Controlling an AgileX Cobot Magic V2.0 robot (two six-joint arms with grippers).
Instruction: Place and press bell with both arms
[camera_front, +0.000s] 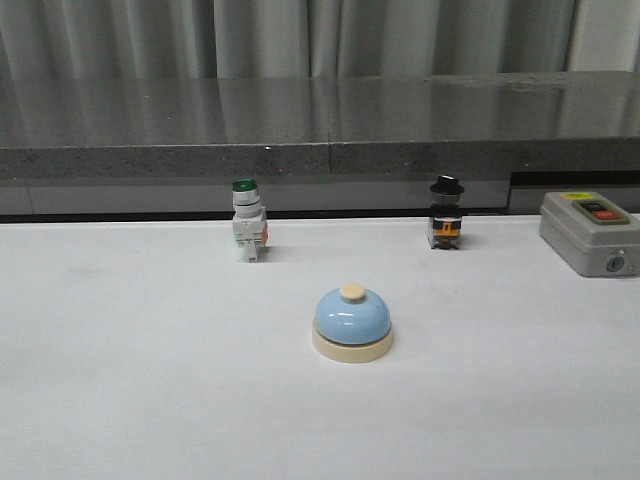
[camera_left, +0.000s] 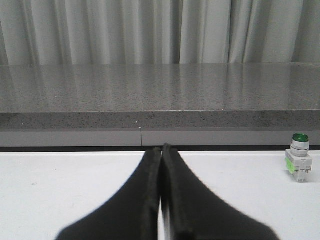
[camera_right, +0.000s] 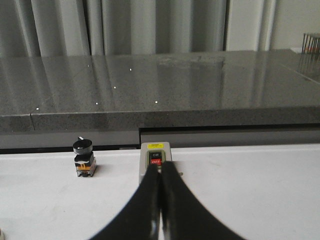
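Observation:
The light-blue bell (camera_front: 352, 320) with cream base and knob stands upright in the middle of the white table (camera_front: 150, 380). No arm or gripper shows in the front view. In the left wrist view my left gripper (camera_left: 161, 150) is shut and empty, well above the table; the bell does not show there. In the right wrist view my right gripper (camera_right: 160, 167) is shut and empty, its tips in front of the grey switch box (camera_right: 155, 155); only a sliver of the bell shows at the lower left edge of that view.
A green-capped white push-button (camera_front: 247, 220) stands at the back left, also in the left wrist view (camera_left: 299, 160). A black-capped switch (camera_front: 446, 214) stands at the back right, also in the right wrist view (camera_right: 83, 158). The grey box (camera_front: 590, 232) sits far right. A dark stone ledge (camera_front: 320, 120) runs behind.

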